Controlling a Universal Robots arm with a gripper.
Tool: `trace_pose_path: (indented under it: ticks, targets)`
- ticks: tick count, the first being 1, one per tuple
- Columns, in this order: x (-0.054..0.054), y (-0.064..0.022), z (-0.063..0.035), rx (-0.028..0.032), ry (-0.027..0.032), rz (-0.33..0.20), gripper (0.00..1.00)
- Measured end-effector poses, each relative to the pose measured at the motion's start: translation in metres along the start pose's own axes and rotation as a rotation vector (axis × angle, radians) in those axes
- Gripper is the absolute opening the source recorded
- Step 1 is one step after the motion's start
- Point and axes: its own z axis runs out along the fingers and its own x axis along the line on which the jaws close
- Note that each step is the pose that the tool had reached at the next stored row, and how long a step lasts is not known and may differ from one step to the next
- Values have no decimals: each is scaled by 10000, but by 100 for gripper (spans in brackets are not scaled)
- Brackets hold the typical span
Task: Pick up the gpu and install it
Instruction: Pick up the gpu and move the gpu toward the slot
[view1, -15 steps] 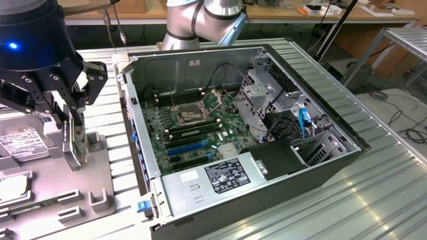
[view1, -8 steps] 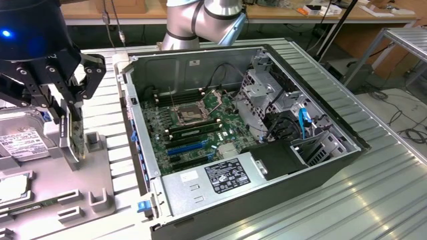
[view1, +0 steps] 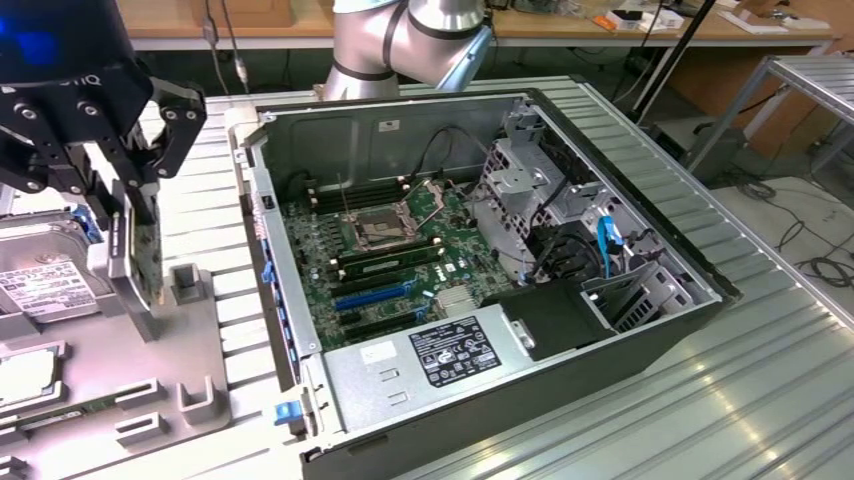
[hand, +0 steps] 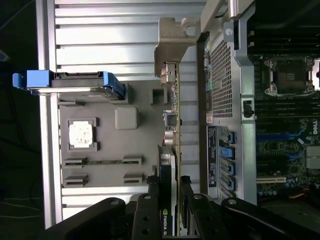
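While the pincer (view1: 130, 185) is clenching the gpu (view1: 136, 265) edge-on, seemingly lifted off the grey tray (view1: 220, 335), the card is hanging just beside the open computer case (view1: 360, 135), not yet installed.

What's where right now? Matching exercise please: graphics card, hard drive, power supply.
Things:
1 graphics card
2 hard drive
3 power supply

Places:
A inside the computer case
B held on edge in the gripper
C lying flat at the exterior view's left edge

Pairs: 1-B, 2-C, 3-A
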Motion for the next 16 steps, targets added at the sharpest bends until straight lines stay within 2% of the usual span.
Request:
trace_pose_path:
  ticks: [12,16]
  targets:
    - [-5,9,-204,-1,-1,0,27]
    - [-5,9,-207,-1,-1,0,27]
